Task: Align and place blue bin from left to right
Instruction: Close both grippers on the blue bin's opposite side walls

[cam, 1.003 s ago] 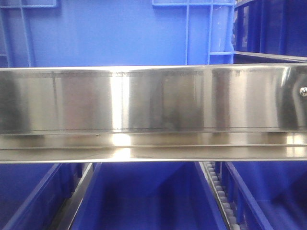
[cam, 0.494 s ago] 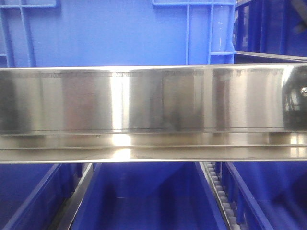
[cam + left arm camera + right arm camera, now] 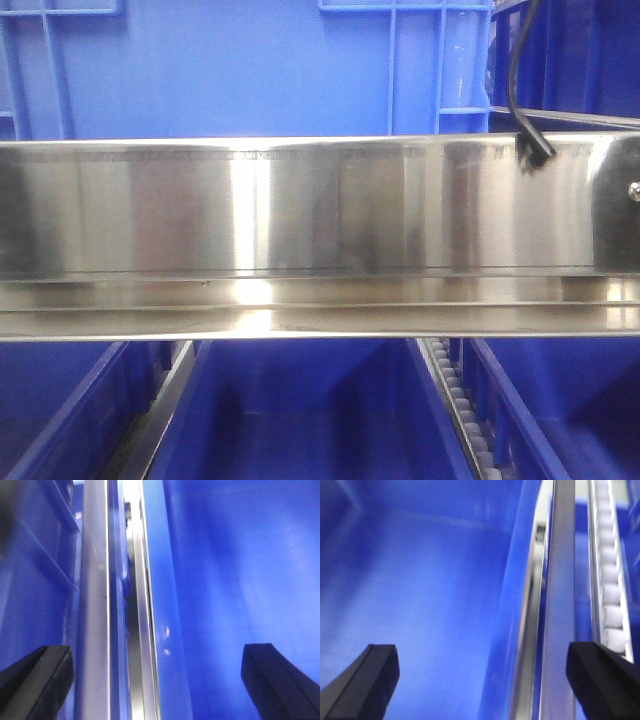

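A bright blue bin (image 3: 250, 70) with raised ribs fills the top of the front view, behind a steel rail (image 3: 320, 205). Neither gripper shows there; only a black cable (image 3: 517, 90) hangs at the upper right. In the left wrist view my left gripper (image 3: 157, 650) is open, its fingers (image 3: 37, 677) straddling a steel rail (image 3: 95, 605) and a smooth blue bin wall (image 3: 235, 580). In the right wrist view my right gripper (image 3: 482, 650) is open, straddling a blue bin wall (image 3: 430, 590) and a rail (image 3: 560, 605). I cannot tell whether these walls belong to the ribbed bin.
Darker blue crates (image 3: 300, 420) sit below the steel rail, with another (image 3: 580, 60) at the upper right. A white roller track (image 3: 455, 400) runs beside the lower middle crate, and rollers (image 3: 607, 570) show in the right wrist view.
A black cable has dropped into the upper right of the front view, down to the rail's top edge. The bins and rail have not moved.
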